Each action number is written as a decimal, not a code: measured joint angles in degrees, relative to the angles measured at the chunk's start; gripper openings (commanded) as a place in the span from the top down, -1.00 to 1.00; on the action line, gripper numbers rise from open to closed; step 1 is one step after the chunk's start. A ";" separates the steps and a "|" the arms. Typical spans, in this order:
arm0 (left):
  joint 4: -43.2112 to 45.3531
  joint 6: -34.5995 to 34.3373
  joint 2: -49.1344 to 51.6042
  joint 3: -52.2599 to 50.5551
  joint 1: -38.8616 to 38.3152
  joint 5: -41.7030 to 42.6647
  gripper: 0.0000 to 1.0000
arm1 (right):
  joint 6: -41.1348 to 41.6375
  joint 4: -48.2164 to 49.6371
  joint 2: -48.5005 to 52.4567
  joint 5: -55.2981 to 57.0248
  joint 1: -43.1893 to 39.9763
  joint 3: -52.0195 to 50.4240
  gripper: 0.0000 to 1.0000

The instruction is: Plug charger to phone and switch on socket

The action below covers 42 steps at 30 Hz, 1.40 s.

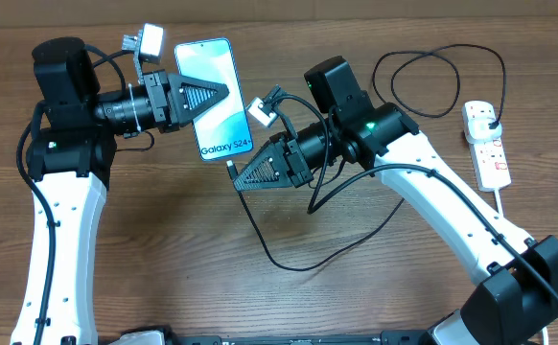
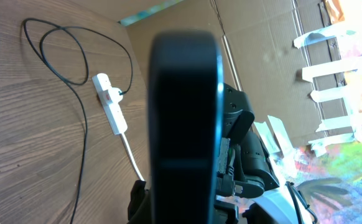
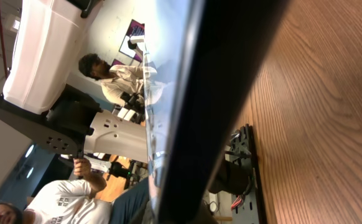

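Phone (image 1: pixel 207 67) clamped in your left gripper (image 1: pixel 221 94), port end facing right gripper (image 1: pixel 243 174). Right looks pinched on charger (image 1: pixel 298 270) tip, aligned for insertion.

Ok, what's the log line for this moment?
left gripper: holds phone | right gripper: holds charger tip at phone's bottom edge, insertion unclear | socket: plug in, switch unreadable

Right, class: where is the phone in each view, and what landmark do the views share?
Overhead: upper left of centre, phone in the left gripper.
Left wrist: dark slab, edge-on, down the middle.
Right wrist: dark diagonal band through the centre.
Shared landmark: the wood table.
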 measured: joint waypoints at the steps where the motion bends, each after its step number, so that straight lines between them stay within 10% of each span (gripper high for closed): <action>1: -0.09 0.02 0.00 0.00 0.00 0.04 0.91 | 0.00 0.04 0.00 0.00 0.00 0.00 0.92; 42: -2.32 6.36 0.00 0.00 0.39 -0.20 0.92 | -0.02 0.13 0.00 1.27 0.02 0.00 0.92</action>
